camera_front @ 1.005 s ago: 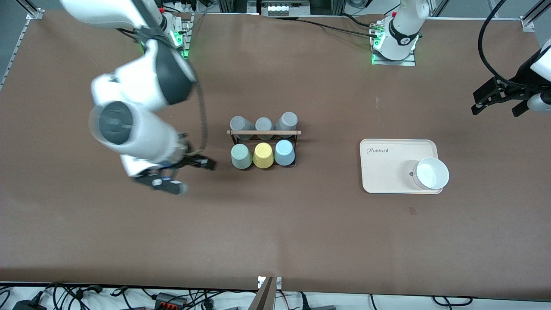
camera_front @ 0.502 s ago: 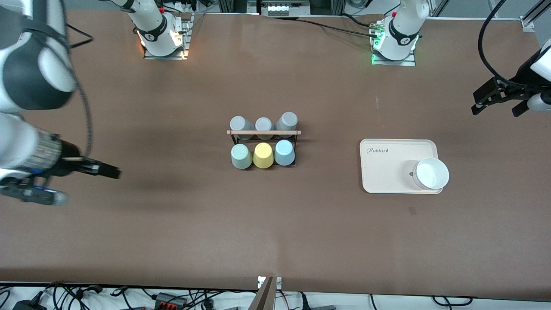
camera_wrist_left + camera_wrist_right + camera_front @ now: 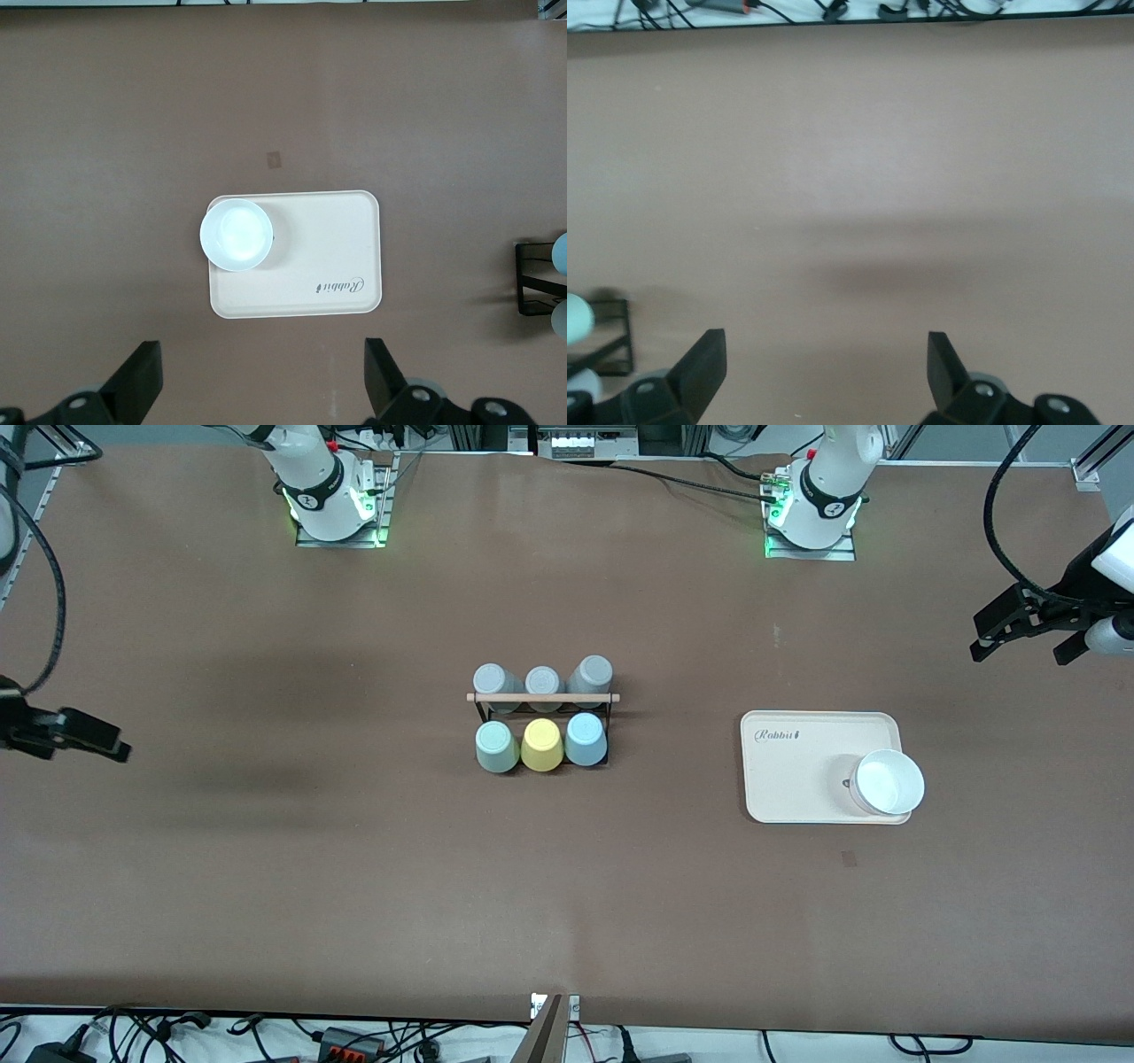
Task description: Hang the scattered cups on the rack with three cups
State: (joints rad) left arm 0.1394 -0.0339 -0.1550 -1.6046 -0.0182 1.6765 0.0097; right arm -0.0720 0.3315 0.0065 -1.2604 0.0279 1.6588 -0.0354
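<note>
the right end effector [image 3: 66, 732] has been withdrawn from beside the rack [image 3: 542, 700] to the surface's edge, fingers spread and empty; the sage green cup [image 3: 496, 746] and blue cup [image 3: 586, 739] are seen hung, so the task is judged complete. the left end effector [image 3: 1028, 627] is held waiting, spread.

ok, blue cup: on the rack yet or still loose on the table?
On the rack. The light blue cup sits upside down in the rack's row nearer the front camera, beside the yellow cup.
</note>
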